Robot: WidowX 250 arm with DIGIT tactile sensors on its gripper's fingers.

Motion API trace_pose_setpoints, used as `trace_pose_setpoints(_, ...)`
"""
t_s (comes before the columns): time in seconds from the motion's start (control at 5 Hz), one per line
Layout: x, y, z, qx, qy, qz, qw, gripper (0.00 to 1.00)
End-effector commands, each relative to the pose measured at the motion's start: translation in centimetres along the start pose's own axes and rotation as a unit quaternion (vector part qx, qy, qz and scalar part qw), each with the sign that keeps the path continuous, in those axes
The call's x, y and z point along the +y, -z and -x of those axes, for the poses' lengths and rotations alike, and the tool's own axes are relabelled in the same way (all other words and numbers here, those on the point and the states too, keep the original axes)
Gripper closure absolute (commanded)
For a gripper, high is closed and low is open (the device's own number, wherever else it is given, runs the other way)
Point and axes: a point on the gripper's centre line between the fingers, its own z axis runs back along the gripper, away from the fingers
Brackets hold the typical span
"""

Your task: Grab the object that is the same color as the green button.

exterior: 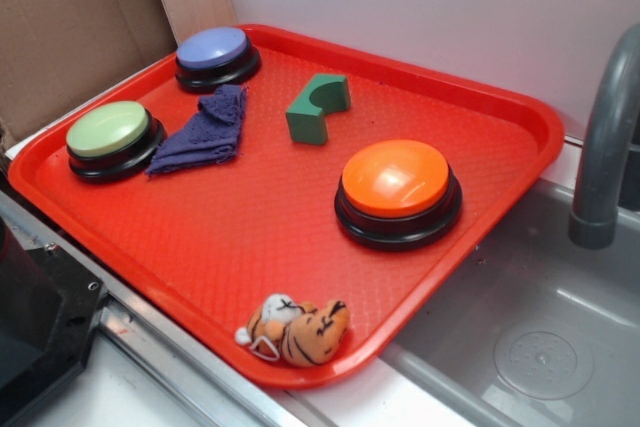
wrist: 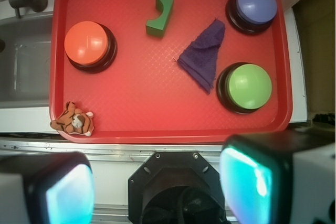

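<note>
- The red tray [exterior: 520,112] sits next to a grey sink [exterior: 520,347], and everything is on the tray.
- The green block [exterior: 318,107] lies in the far middle part of the tray. It has a round bite cut out of one side. Nothing touches it.
- The green button [exterior: 108,129] is on the far left side of the tray in the side view. It is a paler green than the block, but the block is the only other green thing here.
- The purple cloth [exterior: 205,132] lies between the green button and the block, just beside the button. The purple button [exterior: 213,48] is at the far corner, and the orange button [exterior: 396,177] is on the right, nearer to us.
- A little toy tiger [exterior: 298,330] lies at the near edge of the tray.
- The gripper [wrist: 157,182] is high up, back from the tray, and not over the block. Its two fingers stand wide apart and hold nothing.
- I think the grab has not started yet.
- What could go wrong: the block lies at a slant, so if the fingers come down without turning to match it, they may push it away.
- The fingers might close on the round bite, and the block could slip or pop out.
- The cloth is near, so a drop too far to that side might pinch the cloth.
</note>
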Motion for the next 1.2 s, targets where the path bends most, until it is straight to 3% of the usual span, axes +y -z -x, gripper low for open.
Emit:
trace_pose_setpoints(0.0, 0.0, 0.0, 0.0, 0.000, 0.000, 0.000, 1.000, 0.00)
trace_pose_setpoints(0.2, 0.4, 1.9, -2.8, -0.034, -0.041, -0.026, 0.998, 0.00)
trace_pose_setpoints(0.6, 2.7, 8.3, -9.6, -0.086, -0.157, -0.111, 0.978, 0.00)
trace_pose_setpoints(1.0, 4.2, 15.8, -14.9, -0.098, -0.184, -0.061, 0.976, 0.00)
